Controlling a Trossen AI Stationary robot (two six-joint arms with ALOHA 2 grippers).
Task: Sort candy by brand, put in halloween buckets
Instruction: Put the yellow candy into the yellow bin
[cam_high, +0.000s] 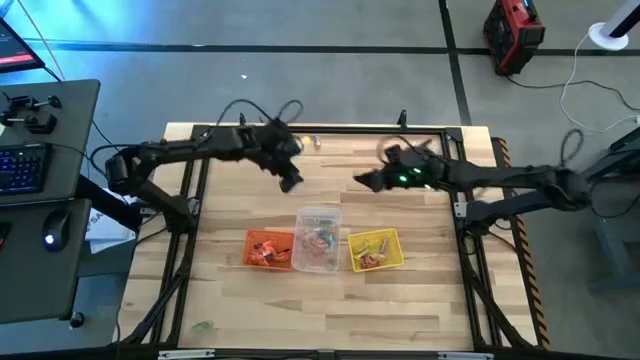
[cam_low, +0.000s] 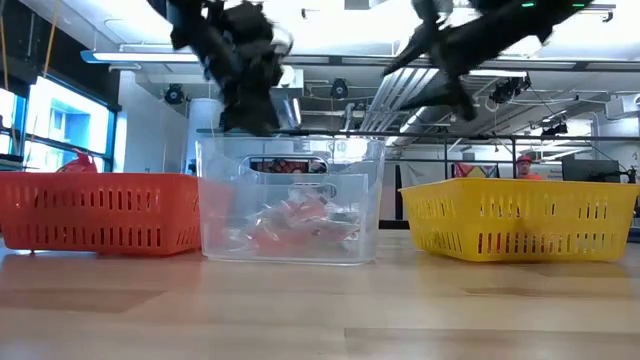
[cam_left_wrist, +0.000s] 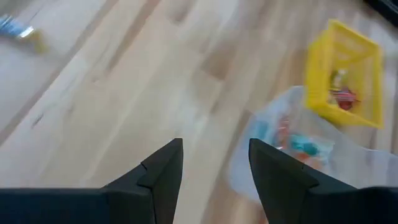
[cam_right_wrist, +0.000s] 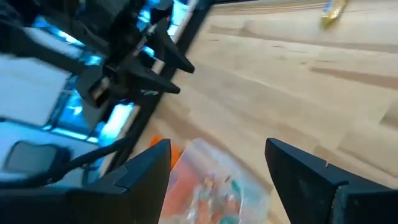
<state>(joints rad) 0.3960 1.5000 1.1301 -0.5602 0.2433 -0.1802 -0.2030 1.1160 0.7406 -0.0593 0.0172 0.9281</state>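
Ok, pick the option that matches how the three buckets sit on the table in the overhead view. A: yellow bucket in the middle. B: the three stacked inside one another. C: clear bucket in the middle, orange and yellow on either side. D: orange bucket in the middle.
C: the high view shows the clear bucket between the orange bucket and the yellow bucket, side by side in a row.

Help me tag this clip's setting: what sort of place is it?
Likely a robotics lab or workshop: a wooden table in a black frame, a keyboard on a desk alongside, exposed ceiling ducts behind.
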